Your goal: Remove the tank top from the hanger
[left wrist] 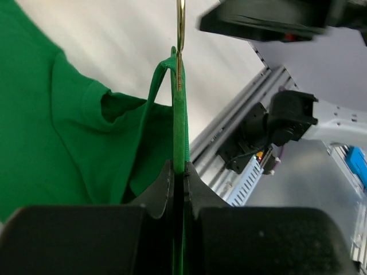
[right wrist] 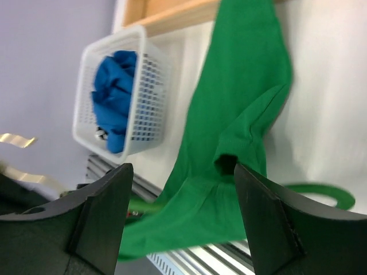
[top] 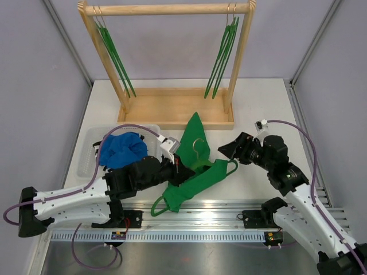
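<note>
Now: left gripper (left wrist: 179, 175) jaws are pinched tight on the green hanger (left wrist: 180, 120), clamped edge-on across its bar. The metal hook (left wrist: 180, 34) sticks straight out beyond the fingertips.

- The tank top (top: 192, 172) is draped over that hanger, one strap looped round the bar just past the left jaws. The rest hangs from the raised hanger.
- Its long axis runs from the far end near the wooden rack (top: 172, 109) down to the near rail, leaning slightly left. The hanger crosses the near half on a diagonal.
- Right gripper (right wrist: 182, 172) stands wide and holds nothing. Nothing shows touching its fingers (right wrist: 103, 212).
- From the right wrist, the strap and armhole sit dead ahead between the spread jaws, and one bare hanger end pokes out just right of them.
- From above, the top lies directly left of the right gripper and close, so the right arm looks the nearer free hand.
- Judgement: the left anchors the hanger while the right reaches left for the cloth.
</note>
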`<move>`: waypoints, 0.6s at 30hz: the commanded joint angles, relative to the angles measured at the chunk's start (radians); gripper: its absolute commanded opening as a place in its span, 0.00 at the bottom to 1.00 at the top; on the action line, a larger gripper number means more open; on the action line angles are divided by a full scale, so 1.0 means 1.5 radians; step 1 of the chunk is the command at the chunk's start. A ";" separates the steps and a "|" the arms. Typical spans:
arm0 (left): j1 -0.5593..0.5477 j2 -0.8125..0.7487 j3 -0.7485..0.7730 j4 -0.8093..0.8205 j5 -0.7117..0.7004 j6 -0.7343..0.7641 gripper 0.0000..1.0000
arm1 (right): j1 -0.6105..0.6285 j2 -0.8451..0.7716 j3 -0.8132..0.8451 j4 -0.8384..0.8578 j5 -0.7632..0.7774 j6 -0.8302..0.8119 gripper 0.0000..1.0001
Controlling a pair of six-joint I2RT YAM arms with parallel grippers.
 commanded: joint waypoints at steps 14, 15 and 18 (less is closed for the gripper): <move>-0.148 0.123 0.080 0.052 -0.288 -0.060 0.00 | 0.093 0.032 0.015 -0.093 0.158 -0.048 0.76; -0.148 0.125 0.082 0.053 -0.288 -0.059 0.00 | 0.093 0.027 0.005 -0.096 0.153 -0.048 0.76; -0.149 0.124 0.087 0.057 -0.293 -0.062 0.00 | 0.094 0.007 -0.025 -0.074 0.126 -0.046 0.76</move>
